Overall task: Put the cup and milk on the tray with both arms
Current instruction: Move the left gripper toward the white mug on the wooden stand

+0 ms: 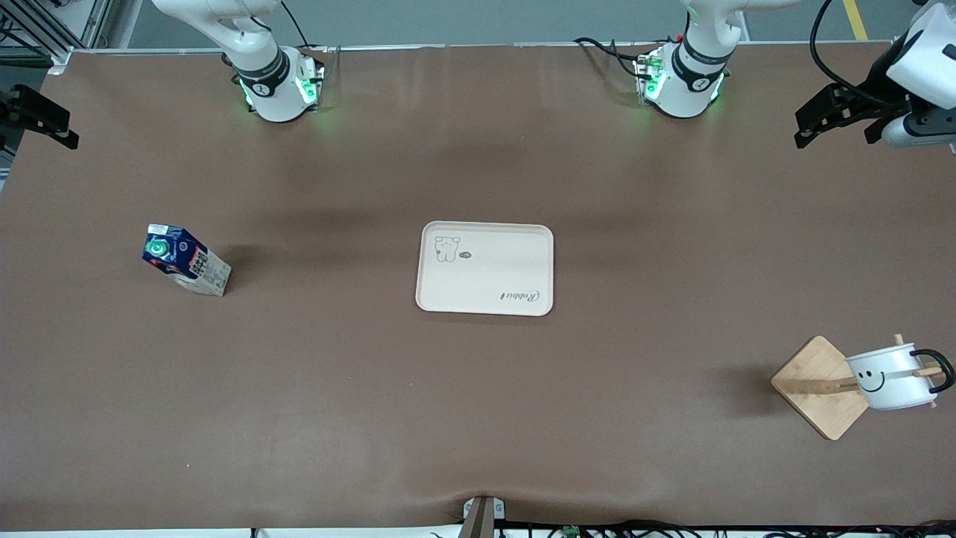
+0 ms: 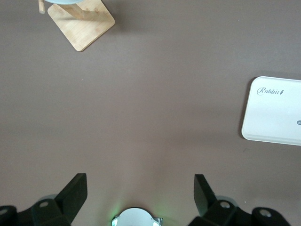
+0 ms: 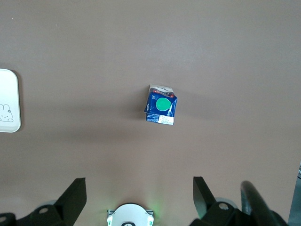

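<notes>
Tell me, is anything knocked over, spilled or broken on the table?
Nothing stands out: the milk stands upright, the cup hangs on its wooden stand, and the tray lies flat and bare.

White jointed arms (image 1: 258,56), black bands, green-lit bases, black cables.

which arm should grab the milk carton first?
Right. The milk carton stands toward the right arm's end of the table, and the right gripper is open over that end. The left gripper, also open, is up over the cup's end.
</notes>
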You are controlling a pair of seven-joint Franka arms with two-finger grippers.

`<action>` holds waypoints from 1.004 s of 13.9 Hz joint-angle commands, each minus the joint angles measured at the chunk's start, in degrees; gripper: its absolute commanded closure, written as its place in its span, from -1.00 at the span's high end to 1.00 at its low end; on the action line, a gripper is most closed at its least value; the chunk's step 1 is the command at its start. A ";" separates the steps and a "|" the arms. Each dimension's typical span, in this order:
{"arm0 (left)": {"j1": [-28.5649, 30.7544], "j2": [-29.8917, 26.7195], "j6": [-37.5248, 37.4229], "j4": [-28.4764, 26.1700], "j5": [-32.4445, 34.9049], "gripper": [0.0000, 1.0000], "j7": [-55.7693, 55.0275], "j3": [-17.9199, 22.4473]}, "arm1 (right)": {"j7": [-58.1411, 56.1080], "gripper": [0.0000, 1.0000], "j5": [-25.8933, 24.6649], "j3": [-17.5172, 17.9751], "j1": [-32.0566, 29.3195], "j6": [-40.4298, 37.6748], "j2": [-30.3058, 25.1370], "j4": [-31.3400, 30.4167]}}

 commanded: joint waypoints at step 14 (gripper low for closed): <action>4.15 9.36 17.38 -0.84 5.51 1.00 -1.50 0.27 | 0.35 1.00 1.22 0.25 -1.19 -1.27 0.53 0.35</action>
